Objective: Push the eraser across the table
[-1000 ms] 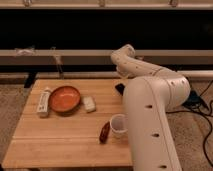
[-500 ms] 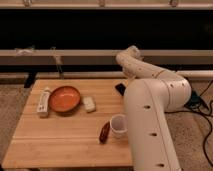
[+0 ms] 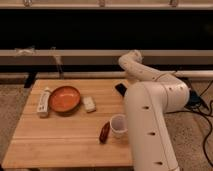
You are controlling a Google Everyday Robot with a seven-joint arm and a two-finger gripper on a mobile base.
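The eraser [image 3: 120, 89] is a small flat black block lying on the light wooden table [image 3: 65, 135] near its right edge, partly covered by my white arm [image 3: 150, 115]. The arm rises from the lower right and bends over at an elbow [image 3: 132, 60] above the table's far right corner. The gripper is hidden behind the arm's links, somewhere by the right edge close to the eraser. I cannot tell whether it touches the eraser.
An orange bowl [image 3: 64, 98] sits left of centre with a white bottle-like thing [image 3: 43, 102] to its left and a whitish block [image 3: 89, 104] to its right. A white cup [image 3: 118, 125] and a reddish-brown oblong thing [image 3: 104, 132] stand near the right front. Cables [image 3: 200, 100] lie on the floor at the right.
The arm's upper elbow has swung a little to the right. The eraser and the other things on the table have stayed about where they were.
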